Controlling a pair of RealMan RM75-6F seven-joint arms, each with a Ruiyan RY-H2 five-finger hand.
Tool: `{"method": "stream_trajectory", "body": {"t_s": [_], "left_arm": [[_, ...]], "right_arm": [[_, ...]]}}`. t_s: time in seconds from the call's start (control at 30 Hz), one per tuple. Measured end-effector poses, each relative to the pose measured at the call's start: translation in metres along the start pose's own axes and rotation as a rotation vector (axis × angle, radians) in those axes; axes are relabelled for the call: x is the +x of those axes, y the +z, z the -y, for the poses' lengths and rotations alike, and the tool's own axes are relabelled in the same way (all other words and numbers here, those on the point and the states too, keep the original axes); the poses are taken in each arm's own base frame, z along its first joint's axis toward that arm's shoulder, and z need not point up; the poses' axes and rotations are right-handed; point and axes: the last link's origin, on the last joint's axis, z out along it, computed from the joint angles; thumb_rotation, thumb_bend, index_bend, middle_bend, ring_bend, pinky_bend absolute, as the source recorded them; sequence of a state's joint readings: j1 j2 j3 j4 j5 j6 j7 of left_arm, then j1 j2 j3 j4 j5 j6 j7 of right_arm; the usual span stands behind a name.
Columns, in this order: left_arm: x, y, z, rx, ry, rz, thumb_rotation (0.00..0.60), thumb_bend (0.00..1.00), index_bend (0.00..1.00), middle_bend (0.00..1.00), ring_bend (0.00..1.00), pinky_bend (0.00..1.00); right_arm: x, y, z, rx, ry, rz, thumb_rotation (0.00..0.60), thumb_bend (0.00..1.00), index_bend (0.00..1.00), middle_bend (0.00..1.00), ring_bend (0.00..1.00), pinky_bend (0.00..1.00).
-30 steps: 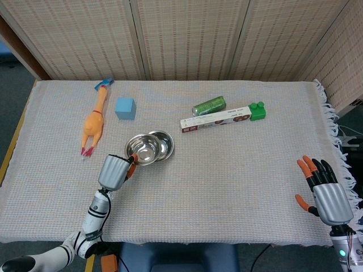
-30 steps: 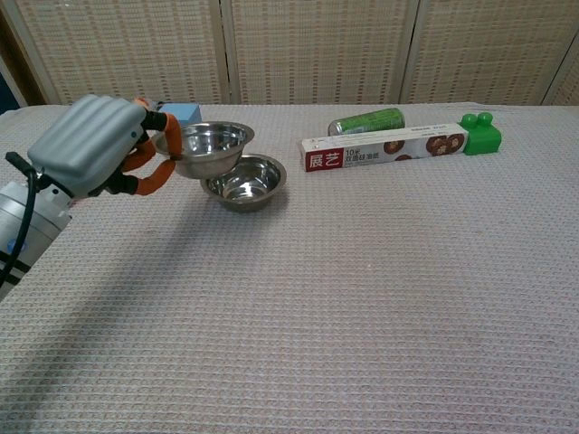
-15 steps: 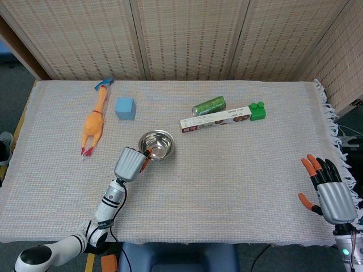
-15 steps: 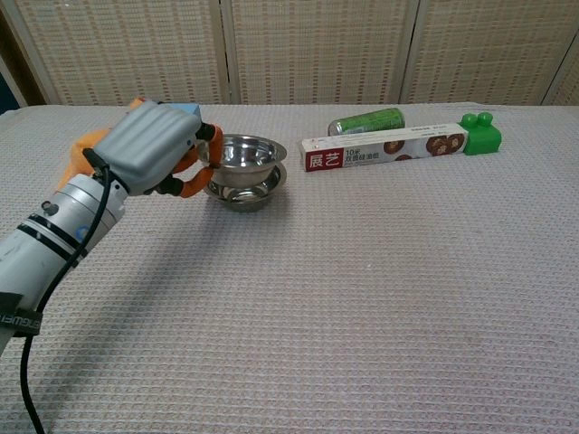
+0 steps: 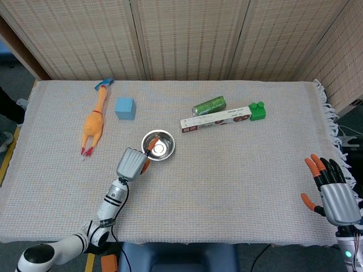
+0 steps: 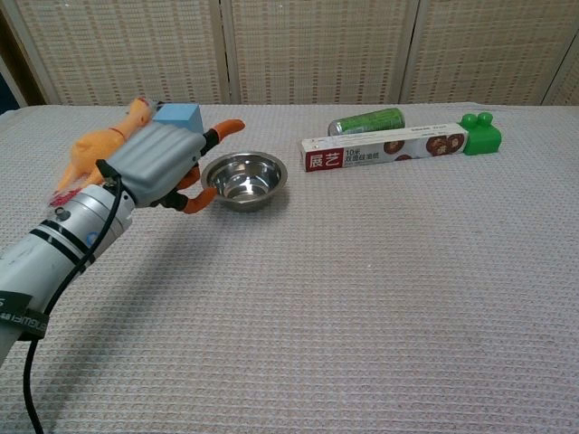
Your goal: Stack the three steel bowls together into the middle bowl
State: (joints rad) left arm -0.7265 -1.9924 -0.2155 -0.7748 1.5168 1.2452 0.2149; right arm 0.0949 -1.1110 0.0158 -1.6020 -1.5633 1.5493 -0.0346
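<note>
The steel bowls (image 5: 158, 144) (image 6: 244, 181) sit nested as one stack on the cloth left of centre; how many are inside cannot be told. My left hand (image 5: 131, 164) (image 6: 163, 165) is just left of the stack with its fingers spread apart, holding nothing, one orange fingertip (image 6: 231, 126) raised over the rim. My right hand (image 5: 334, 192) hovers at the table's right edge, fingers apart and empty; the chest view does not show it.
A rubber chicken (image 5: 94, 119) and a blue cube (image 5: 125, 107) lie left of the stack. A green can (image 5: 209, 105), a long box (image 5: 216, 119) and a green block (image 5: 257, 110) lie behind and to the right.
My left hand carried a bowl rightward over the stack, lowered it in and let go; its fingers are now spread. My right hand stayed nearly still.
</note>
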Motion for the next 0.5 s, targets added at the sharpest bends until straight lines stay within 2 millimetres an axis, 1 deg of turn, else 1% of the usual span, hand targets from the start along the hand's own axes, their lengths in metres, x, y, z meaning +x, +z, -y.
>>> {"method": "stream_trajectory", "body": {"t_s": [0.03, 0.07, 0.1, 0.13, 0.17, 0.2, 0.27, 0.3, 0.37, 0.4, 0.43, 0.5], "left_arm": [[0.004, -0.003, 0.001, 0.0, -0.016, -0.004, 0.6, 0.4, 0.0, 0.79, 0.93, 0.99], [0.006, -0.007, 0.002, 0.001, -0.03, -0.005, 0.6, 0.4, 0.0, 0.65, 0.8, 0.93], [0.01, -0.011, 0.004, 0.001, -0.044, -0.003, 0.6, 0.4, 0.0, 0.54, 0.68, 0.86], [0.015, -0.018, 0.007, 0.002, -0.066, 0.002, 0.6, 0.4, 0.0, 0.38, 0.45, 0.7], [0.02, -0.025, 0.01, 0.003, -0.083, 0.008, 0.6, 0.4, 0.0, 0.28, 0.3, 0.57], [0.025, -0.034, 0.015, 0.004, -0.1, 0.016, 0.6, 0.39, 0.0, 0.22, 0.21, 0.48], [0.042, -0.06, 0.032, 0.021, -0.132, 0.041, 0.6, 0.39, 0.01, 0.17, 0.11, 0.37], [0.05, -0.075, 0.043, 0.037, -0.139, 0.056, 0.6, 0.39, 0.01, 0.14, 0.09, 0.34], [0.069, -0.119, 0.074, 0.11, -0.139, 0.105, 0.6, 0.39, 0.01, 0.08, 0.03, 0.24], [0.077, -0.142, 0.088, 0.156, -0.134, 0.13, 0.6, 0.39, 0.0, 0.06, 0.02, 0.23], [0.088, -0.173, 0.106, 0.222, -0.12, 0.164, 0.6, 0.38, 0.0, 0.04, 0.01, 0.21], [0.105, -0.216, 0.127, 0.313, -0.096, 0.197, 0.6, 0.38, 0.0, 0.01, 0.0, 0.2]], "right_arm": [[0.001, 0.0, -0.001, -0.001, -0.001, -0.002, 0.6, 0.19, 0.0, 0.0, 0.0, 0.0], [0.001, -0.001, -0.001, -0.003, -0.002, -0.003, 0.6, 0.19, 0.0, 0.0, 0.0, 0.0], [0.002, -0.002, -0.002, -0.005, -0.004, -0.003, 0.6, 0.19, 0.0, 0.0, 0.0, 0.0], [0.002, -0.002, -0.003, -0.007, -0.007, -0.003, 0.6, 0.19, 0.0, 0.0, 0.0, 0.0], [0.002, -0.003, -0.003, -0.009, -0.011, -0.003, 0.6, 0.19, 0.0, 0.0, 0.0, 0.0], [0.003, -0.004, -0.004, -0.012, -0.017, -0.002, 0.6, 0.19, 0.0, 0.0, 0.0, 0.0], [0.003, -0.007, -0.004, -0.024, -0.035, -0.001, 0.6, 0.19, 0.0, 0.0, 0.0, 0.0], [0.003, -0.008, -0.005, -0.031, -0.044, -0.001, 0.6, 0.19, 0.0, 0.0, 0.0, 0.0], [0.004, -0.014, -0.006, -0.054, -0.066, -0.002, 0.6, 0.16, 0.0, 0.0, 0.0, 0.0], [0.004, -0.016, -0.007, -0.067, -0.073, -0.005, 0.6, 0.16, 0.0, 0.0, 0.0, 0.0], [0.005, -0.02, -0.007, -0.082, -0.075, -0.01, 0.6, 0.15, 0.0, 0.0, 0.0, 0.0], [0.007, -0.025, -0.008, -0.095, -0.071, -0.02, 0.6, 0.14, 0.0, 0.0, 0.0, 0.0]]}}
